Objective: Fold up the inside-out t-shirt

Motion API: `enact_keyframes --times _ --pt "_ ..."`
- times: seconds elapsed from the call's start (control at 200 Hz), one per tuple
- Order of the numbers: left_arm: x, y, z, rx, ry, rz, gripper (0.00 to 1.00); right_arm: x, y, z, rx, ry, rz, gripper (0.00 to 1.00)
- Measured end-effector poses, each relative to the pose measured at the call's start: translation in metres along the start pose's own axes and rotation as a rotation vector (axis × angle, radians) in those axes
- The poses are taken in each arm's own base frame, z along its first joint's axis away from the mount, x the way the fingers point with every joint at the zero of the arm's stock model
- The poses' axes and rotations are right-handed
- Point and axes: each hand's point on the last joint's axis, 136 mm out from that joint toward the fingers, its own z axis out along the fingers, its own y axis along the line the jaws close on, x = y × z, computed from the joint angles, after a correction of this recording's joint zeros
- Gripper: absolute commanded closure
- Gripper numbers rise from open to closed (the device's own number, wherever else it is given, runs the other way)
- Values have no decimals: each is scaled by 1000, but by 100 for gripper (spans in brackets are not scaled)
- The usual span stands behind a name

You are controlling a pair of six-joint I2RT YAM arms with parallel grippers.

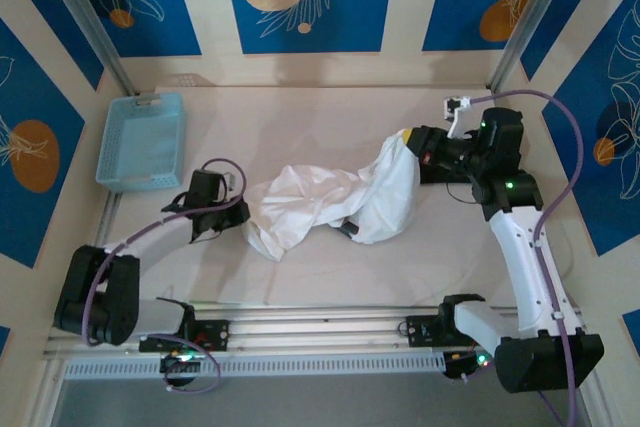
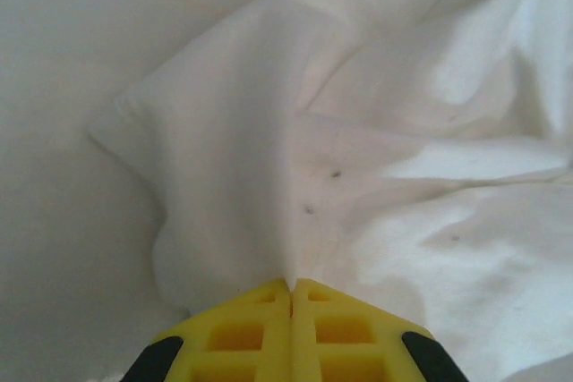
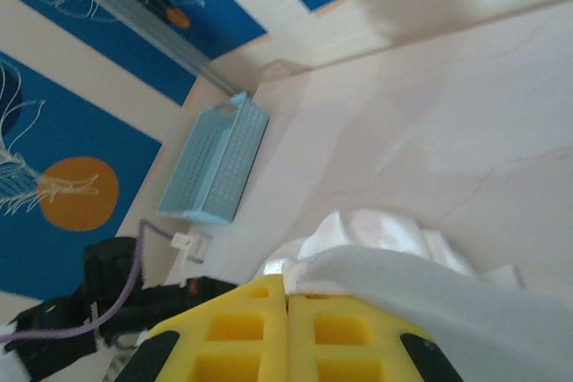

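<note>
**Inside-out t-shirt point(image 1: 330, 202) strung between both pincers**

From above: lies as a crumpled white band across the middle of the bench point(image 1: 330, 117), long axis slanting from near-left to far-right, raised at the right end. Ends at the left pincer point(image 1: 243, 209) on one side and the right pincer point(image 1: 412, 143) on the other, so neither arm sits nearer the slack middle. Keeps well apart from the blue basket point(image 1: 142, 140) at far left.

From the left wrist: left pincer point(image 2: 291, 297) clenched on a ridge of white cloth, the rest fanning ahead and rightward.

From the right wrist: right pincer point(image 3: 286, 288) clenched on a cloth edge that drapes off to the right.

Probably calls for drawing both ends apart along that slant, to flatten before any fold
</note>
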Motion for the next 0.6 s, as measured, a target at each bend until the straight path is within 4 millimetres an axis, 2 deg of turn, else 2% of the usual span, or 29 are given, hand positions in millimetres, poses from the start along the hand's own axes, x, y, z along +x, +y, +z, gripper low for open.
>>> enact_keyframes --times 0.075,0.205,0.275,0.375,0.45,0.505,0.57,0.6 --pt "-21 -16 -23 34 -88 30 100 -21 2 -14 33 -62 -31 100" --pt "-71 -42 -77 59 -303 87 100 -52 10 -43 74 -171 -84 100" --pt "-88 -42 -89 32 -366 96 81 -59 16 -52 79 -203 -108 100" --pt "-92 -22 -74 -66 -344 95 59 -58 19 -53 63 -203 -111 100" --pt "-80 2 -50 -174 -252 98 52 -54 18 -46 40 -185 -99 100" --pt "-67 15 -41 -231 -193 98 47 -47 15 -37 29 -157 -84 100" --pt "-53 18 -40 -258 -165 120 44 -36 11 -25 18 -113 -67 100" --pt "-45 12 -41 -249 -161 141 43 -30 8 -18 14 -91 -58 100"
